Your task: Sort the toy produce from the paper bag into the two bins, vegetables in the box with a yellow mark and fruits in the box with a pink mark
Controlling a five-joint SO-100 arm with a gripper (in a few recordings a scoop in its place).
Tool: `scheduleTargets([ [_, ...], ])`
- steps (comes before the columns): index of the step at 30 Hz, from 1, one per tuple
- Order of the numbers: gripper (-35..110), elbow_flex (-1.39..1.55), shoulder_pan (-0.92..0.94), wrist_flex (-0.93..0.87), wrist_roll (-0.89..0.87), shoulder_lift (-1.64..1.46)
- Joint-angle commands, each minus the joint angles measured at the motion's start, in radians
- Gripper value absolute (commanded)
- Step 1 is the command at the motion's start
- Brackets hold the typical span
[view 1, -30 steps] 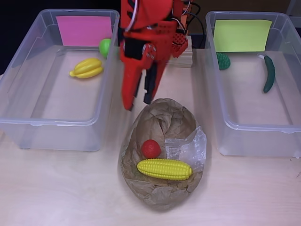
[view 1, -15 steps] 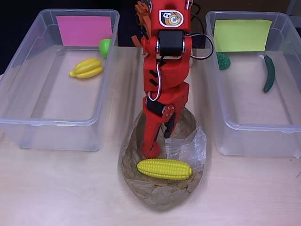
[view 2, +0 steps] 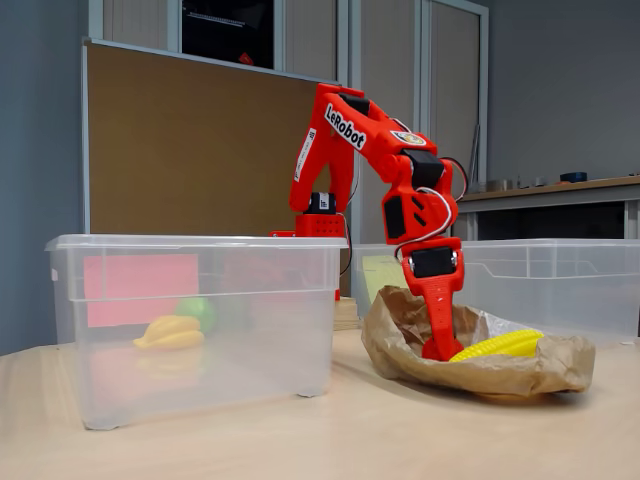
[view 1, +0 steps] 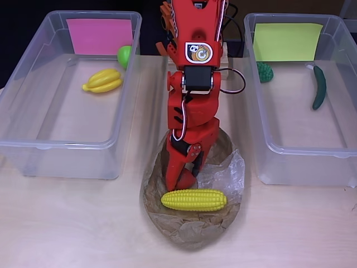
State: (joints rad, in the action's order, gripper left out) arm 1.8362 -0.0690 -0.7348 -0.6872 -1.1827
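Paper bag (view 1: 192, 223) lies crumpled and open on the counter (view 1: 72, 223), serving as the reference point for all positions below. Red arm (view 1: 192, 78) reaches down into the bag from its far side, with the gripper (view 1: 179, 180) lowered into the bag's hollow just behind the yellow corn (view 1: 193, 199); in the fixed view the gripper (view 2: 440, 340) stands nearly upright inside the bag, beside the corn (view 2: 498, 345). The jaws are part open, but whether they are pinching anything cannot be told, since the tips sit low in the bag and the arm's own body covers them from above. The corn lies across the near half of the bag, lengthwise left to right in the overhead view. Left of the bag in the overhead view stands the clear bin with a pink mark (view 1: 99, 36), containing a yellow banana bunch (view 1: 103, 81) and a green round fruit (view 1: 124, 54) at its far end. Right of the bag stands the clear bin with a yellow mark (view 1: 287, 42), containing a dark green bumpy vegetable (view 1: 264, 72) near its far left corner and a cucumber (view 1: 319, 86) along its right side.
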Motion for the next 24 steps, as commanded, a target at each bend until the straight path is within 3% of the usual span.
scheduleTargets([
  [1,27,-0.017,0.012,-0.011,0.006,-0.014],
  [9,19,-0.046,0.023,-0.080,0.009,-0.015],
  [14,10,-0.115,0.006,-0.213,0.018,-0.057],
  [24,8,-0.330,-0.015,-0.486,0.083,-0.236],
])
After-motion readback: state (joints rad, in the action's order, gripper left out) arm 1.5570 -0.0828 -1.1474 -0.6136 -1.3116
